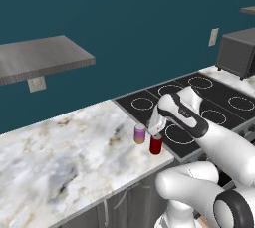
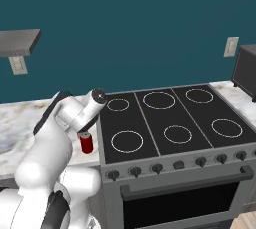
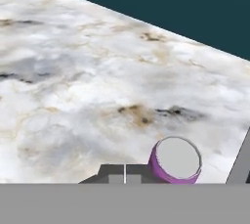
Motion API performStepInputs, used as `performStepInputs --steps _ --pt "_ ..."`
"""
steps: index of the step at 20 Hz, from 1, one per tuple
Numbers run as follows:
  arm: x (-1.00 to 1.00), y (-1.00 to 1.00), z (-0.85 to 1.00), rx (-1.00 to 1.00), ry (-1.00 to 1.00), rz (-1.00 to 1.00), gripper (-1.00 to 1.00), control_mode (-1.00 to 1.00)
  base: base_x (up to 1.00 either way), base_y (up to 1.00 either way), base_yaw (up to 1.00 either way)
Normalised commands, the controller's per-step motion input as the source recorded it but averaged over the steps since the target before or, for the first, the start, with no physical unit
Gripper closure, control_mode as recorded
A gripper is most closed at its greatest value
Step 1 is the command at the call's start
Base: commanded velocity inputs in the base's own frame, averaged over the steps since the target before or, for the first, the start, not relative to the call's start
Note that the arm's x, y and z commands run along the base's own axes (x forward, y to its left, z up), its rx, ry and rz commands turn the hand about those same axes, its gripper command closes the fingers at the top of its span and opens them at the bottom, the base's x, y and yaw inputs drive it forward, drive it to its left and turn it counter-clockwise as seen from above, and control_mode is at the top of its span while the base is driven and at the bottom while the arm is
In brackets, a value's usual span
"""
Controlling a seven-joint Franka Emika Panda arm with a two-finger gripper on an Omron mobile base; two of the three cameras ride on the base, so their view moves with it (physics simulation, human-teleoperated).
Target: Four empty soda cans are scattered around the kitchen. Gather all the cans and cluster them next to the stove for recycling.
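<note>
The gripper (image 3: 125, 174) is clenched, its two dark fingertips pressed together with nothing between them. In the hand view the purple can (image 3: 175, 161) stands just beside the tips, on their right side, and I see it from above: a flat silver top with a purple-magenta wall around it. Whether the tips touch the can, I cannot tell.

In the left base view the gripper (image 1: 154, 128) hangs low over the front part of the marble counter (image 1: 64, 157), close to the left edge of the stove (image 1: 199, 107). The purple can (image 1: 140, 134) stands upright just to its left, and the red can (image 1: 156, 144) stands upright just below and in front of it, nearer to the counter edge. The two cans are near each other but apart, and both are beside the stove, not on it.

The right base view shows the red can (image 2: 86, 142) upright on the counter (image 2: 15, 128), next to the stove (image 2: 165, 123) with its six ring burners and a row of knobs on the front; the arm covers the place where the purple can stands. Farther back, the left base view shows a grey shelf (image 1: 40, 57) on the teal wall (image 1: 124, 33) and a dark box-shaped appliance (image 1: 238, 53) on the counter behind the stove.

No writing or brand can be read on either can.
</note>
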Motion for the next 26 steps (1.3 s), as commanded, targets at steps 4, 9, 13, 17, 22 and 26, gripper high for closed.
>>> performStepInputs --steps 4,9,13,17,22,26 --pt "-0.22 0.02 0.82 0.0 0.0 -0.04 -1.0 -1.0 0.0 0.0 0.0" --pt "-0.57 -0.59 0.37 0.02 -0.01 0.0 -1.0 -1.0 0.0 0.0 0.0" --pt "-0.64 -0.78 0.27 0.04 -0.02 0.0 -1.0 -1.0 0.0 0.0 0.0" --pt "-0.49 -0.54 0.55 0.01 0.02 0.0 -1.0 -1.0 0.0 0.0 0.0" --pt "-0.67 -0.67 0.17 0.0 0.0 0.0 -1.0 -1.0 0.0 0.0 0.0" --pt "-0.54 -0.41 0.01 -0.01 0.0 0.0 -1.0 1.0 -0.21 -0.13 0.0"
